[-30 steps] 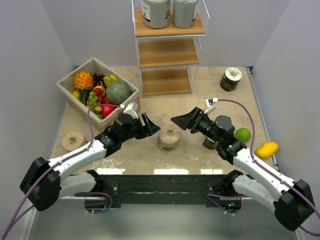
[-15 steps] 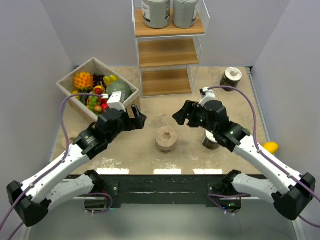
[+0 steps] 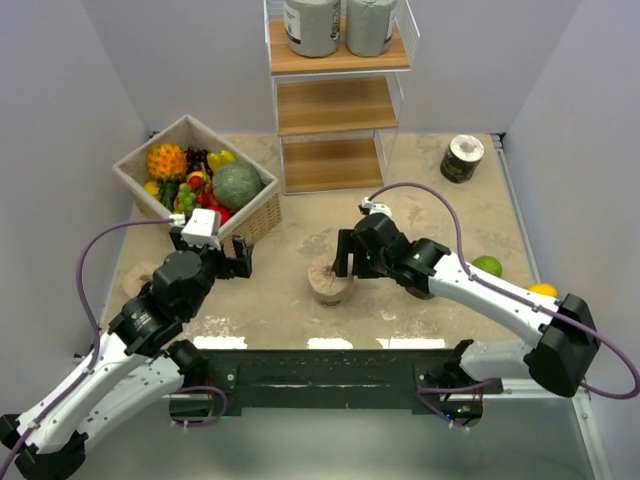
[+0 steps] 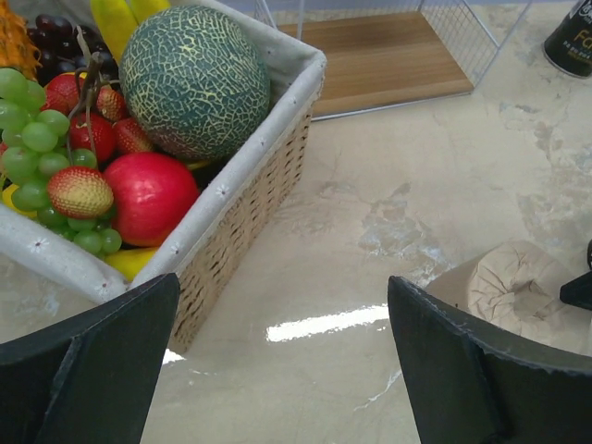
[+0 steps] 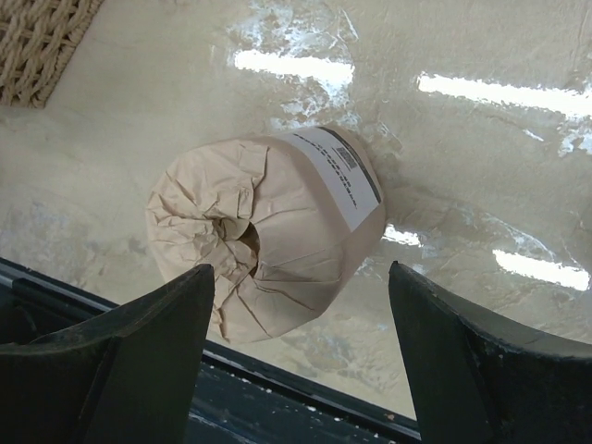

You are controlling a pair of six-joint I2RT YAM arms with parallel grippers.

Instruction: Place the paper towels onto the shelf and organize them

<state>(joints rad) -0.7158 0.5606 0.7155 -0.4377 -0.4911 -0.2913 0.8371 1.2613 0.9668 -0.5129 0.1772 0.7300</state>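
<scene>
Tan roll [image 5: 268, 227] with black-edged white label [image 5: 340, 176] at centre. Grey rolls [image 3: 311, 25] at 12 o'clock on the shelf [image 3: 335, 105], brown boards and white wire. Dark roll [image 3: 462, 157], pale-topped, at 2 o'clock. Green netted melon [image 4: 194, 81] in tan wicker basket [image 4: 259, 185] at 10 o'clock.

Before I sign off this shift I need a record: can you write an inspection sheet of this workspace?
Surface: beige table, glossy, with glare patches.
Job's things: two grey rolls on the top board of the shelf; tan roll near centre; dark roll far right on the table.
Clutter: fruit basket far left; lime and mango at right.
Grippers: left fingers open, empty; right fingers open, astride the tan roll.
Cables: purple cables loop above both arms.
Surroundings: grey walls on three sides.
</scene>
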